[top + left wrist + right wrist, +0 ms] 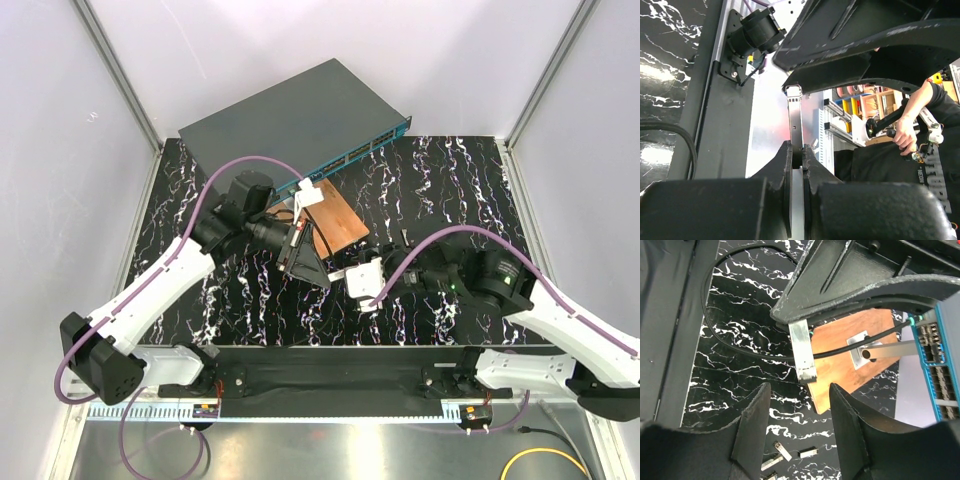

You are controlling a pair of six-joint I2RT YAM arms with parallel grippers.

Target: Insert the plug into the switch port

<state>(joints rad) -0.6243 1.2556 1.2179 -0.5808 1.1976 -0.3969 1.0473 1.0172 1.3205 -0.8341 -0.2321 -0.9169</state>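
**Taking over the plug before the run to the port**

The bench (450,190) carries the switch (290,115), which lies beyond both end effectors. From the right end effector (799,390), its teal front face (940,370) sits ahead and off to the right. The copper board (345,225) lies just ahead of that end effector, on the way to the switch.

The left end effector (797,155) is clamped shut on the plug (803,352), a slim silver bar whose free end sticks out toward the right end effector. The right end effector stands partly open and holds nothing. The plug's tip hangs just ahead of the gap between its fingers, not yet inside it.

This looks like a handover. To do it well, advance the right end effector until the free end sits centred in the gap. Then close on the plug's flat faces, and let the left release only once that hold is firm. A skewed hold would make lining up with a port hard. Small metal pieces (807,454) lie loose on the bench under the right end effector and are best left undisturbed.
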